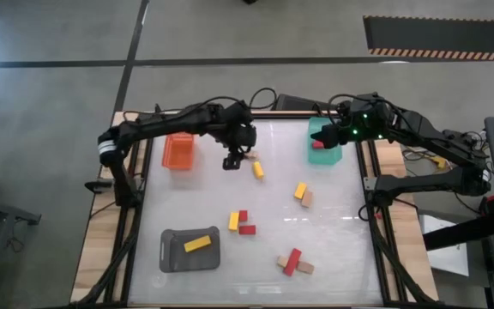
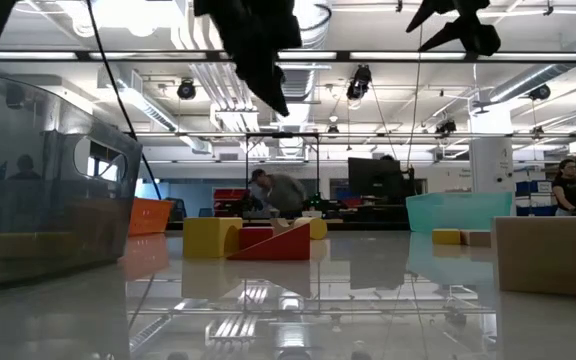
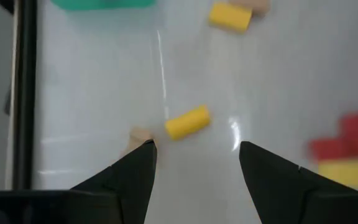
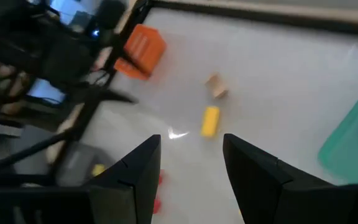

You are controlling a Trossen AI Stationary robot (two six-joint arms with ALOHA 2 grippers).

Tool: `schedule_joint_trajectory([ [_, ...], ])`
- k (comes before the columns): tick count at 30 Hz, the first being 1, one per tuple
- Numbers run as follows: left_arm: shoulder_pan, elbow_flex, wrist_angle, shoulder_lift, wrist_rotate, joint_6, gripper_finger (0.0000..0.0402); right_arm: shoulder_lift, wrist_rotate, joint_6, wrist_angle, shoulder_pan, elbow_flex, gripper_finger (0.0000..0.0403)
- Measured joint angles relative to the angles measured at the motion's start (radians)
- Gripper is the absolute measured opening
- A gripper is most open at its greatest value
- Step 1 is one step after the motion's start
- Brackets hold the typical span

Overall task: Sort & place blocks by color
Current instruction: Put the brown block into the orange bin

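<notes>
Left claw [image 1: 232, 162] hangs above the far middle of the white surface [image 1: 333, 257], just right of the orange tray [image 1: 178, 151]. Fingers part-way apart, nothing between them. In the left wrist view the claw [image 3: 197, 165] looks down on a yellow block [image 3: 188, 121] and a tan block [image 3: 139, 135] that lie close together on the surface; the tan one sits partly behind a finger [image 3: 132, 174].

Right claw [image 1: 326, 137] is over the green tray [image 1: 324, 142] at the far right. Jaws part-way apart and empty in the right wrist view [image 4: 191, 168]. One red block [image 1: 318, 145] lies in the green tray.

Grey tray [image 1: 189, 250], near left, holds one yellow block [image 1: 197, 244].

Loose on the surface, high view:
- yellow block [image 1: 258, 169] with a tan block [image 1: 250, 155] just beyond it, beside the left claw
- yellow block [image 1: 300, 190] touching a tan block [image 1: 307, 199], right of centre
- yellow block [image 1: 233, 221] with two red blocks [image 1: 244, 223] against it, centre
- a red block [image 1: 292, 261] lying between two tan blocks [image 1: 304, 267], near right

Low view: the yellow and red centre cluster [image 2: 258, 240] stands mid-surface, a large tan block [image 2: 543, 255] close at right, the grey tray wall [image 2: 38, 190] close at left. People show in the room beyond.
</notes>
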Motion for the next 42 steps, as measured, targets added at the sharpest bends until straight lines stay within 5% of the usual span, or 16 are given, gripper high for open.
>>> schedule_joint_trajectory([
  [7, 0.074, -0.004, 0.014, 0.093, 0.043, 0.257, 0.0215, 0.000, -0.004, 0.082, 0.000, 0.007, 0.000, 0.0164],
  [42, 0.163, -0.021, 0.202, 0.297, 0.080, 0.371, 0.0215, -0.006, -0.032, 0.222, -0.009, 0.008, 0.000, 0.0164],
])
